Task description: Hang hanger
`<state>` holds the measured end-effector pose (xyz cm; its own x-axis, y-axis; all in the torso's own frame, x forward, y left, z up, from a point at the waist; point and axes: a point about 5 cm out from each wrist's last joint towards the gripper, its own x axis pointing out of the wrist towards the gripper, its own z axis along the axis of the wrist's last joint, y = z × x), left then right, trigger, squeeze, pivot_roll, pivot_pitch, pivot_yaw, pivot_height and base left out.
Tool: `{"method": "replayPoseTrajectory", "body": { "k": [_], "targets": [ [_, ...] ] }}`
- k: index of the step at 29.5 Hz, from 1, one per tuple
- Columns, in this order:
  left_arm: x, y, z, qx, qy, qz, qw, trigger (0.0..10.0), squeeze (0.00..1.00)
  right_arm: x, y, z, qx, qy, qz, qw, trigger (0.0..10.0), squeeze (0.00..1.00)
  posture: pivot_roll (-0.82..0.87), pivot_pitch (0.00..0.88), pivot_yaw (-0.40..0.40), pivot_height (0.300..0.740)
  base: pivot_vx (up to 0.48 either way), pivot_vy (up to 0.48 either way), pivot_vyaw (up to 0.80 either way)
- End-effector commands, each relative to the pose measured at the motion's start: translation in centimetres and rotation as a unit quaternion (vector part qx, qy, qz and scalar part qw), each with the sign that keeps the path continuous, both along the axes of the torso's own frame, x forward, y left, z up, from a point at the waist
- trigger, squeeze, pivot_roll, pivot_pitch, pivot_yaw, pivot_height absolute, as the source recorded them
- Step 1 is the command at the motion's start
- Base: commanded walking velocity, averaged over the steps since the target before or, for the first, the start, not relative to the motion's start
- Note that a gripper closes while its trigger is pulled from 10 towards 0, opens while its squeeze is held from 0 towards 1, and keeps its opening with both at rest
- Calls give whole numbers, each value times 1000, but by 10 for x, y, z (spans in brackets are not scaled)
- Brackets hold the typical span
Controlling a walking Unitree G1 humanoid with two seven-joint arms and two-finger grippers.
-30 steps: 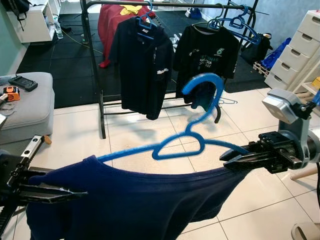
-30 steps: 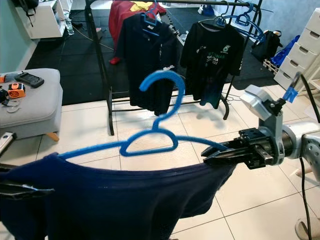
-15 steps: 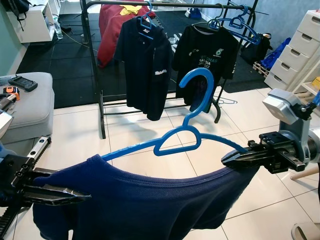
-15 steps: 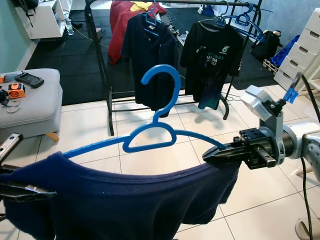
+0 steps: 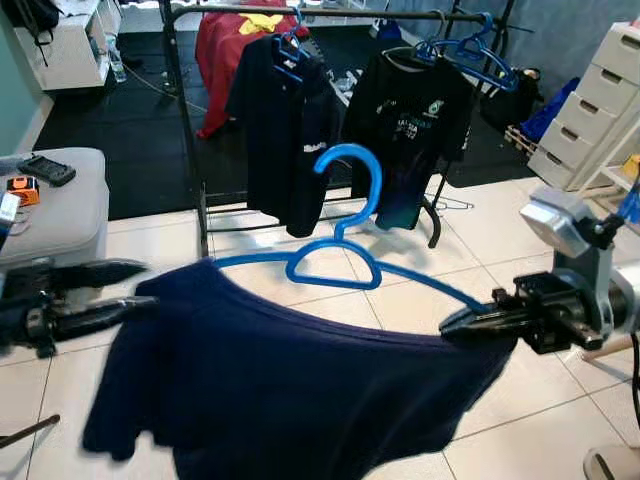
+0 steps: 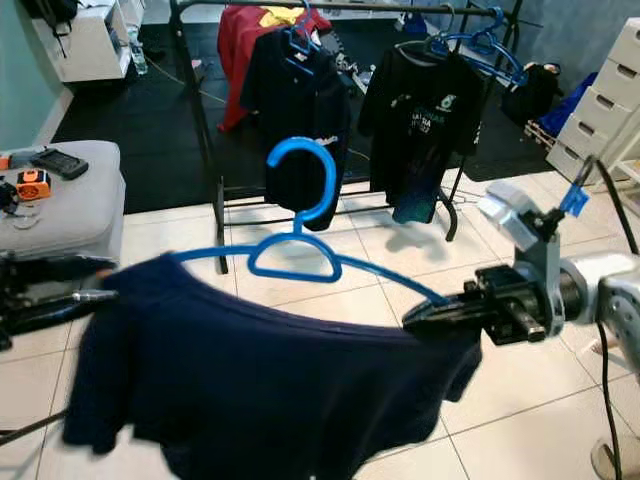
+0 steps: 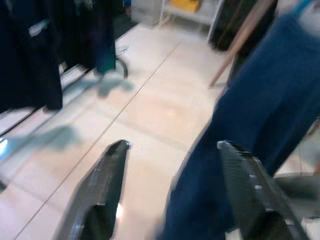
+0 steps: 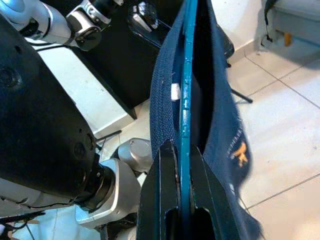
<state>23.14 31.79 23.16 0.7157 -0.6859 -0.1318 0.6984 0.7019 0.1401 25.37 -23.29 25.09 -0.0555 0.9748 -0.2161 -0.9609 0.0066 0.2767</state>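
Since a second ago the left gripper (image 5: 130,287) has let go of the navy T-shirt (image 5: 300,390) and moved forward and to the robot's left, and the blue hanger (image 5: 345,265) has swung up and away from the robot, so that its hook now stands higher against the garments on the rack.

Ahead, on the dark mat past the white floor tiles (image 5: 250,270), stands the black clothes rack (image 5: 185,130). Its top rail (image 5: 330,11) runs left to right across the upper edge of the view and already carries dark shirts on blue hangers. That rail lies up and forward of both grippers, well apart from the hanger's hook.

The hanger's long axis runs left to right, roughly parallel to the rail, with the hook upright and its open side to the robot's left. The T-shirt drapes from it and sits higher at the left end, where the hanger's left arm supports it.

The right gripper (image 6: 425,318) is clamped on the hanger's right arm through the shirt shoulder; the right wrist view shows the blue bar (image 8: 185,100) pinched between the black fingers (image 8: 162,190). The left gripper's fingers (image 7: 100,190) are spread and empty, just beside the shirt's left shoulder.

By my judgement the right arm alone carries the load, so it must lift and reach forward to the rail.
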Motion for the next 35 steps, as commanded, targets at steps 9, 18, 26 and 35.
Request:
{"method": "replayPoseTrajectory", "body": {
  "k": [9, 18, 26, 35],
  "targets": [
    [5, 36, -57, 28, 9, 222, 974, 10000, 1000, 16, -11, -27, -59, -43, -125, 989, 0, 0, -159, 118, -30, 740, 0, 0, 0],
    [9, 8, -109, -29, 7, 308, 951, 10000, 0, 55, -7, -99, -96, -44, -376, 920, 0, 0, -148, 124, -29, 740, 0, 0, 0],
    [9, -31, -138, -89, 25, 351, 932, 10000, 0, 61, -1, -139, -121, -35, -482, 867, 0, 0, -130, 128, -29, 740, 0, 0, 0],
    [-20, -88, -200, -140, 87, 442, 882, 10000, 0, 46, -1, -205, -169, -5, -613, 772, 10000, 0, -141, 135, -49, 740, 0, 0, 0]
  ]
}}
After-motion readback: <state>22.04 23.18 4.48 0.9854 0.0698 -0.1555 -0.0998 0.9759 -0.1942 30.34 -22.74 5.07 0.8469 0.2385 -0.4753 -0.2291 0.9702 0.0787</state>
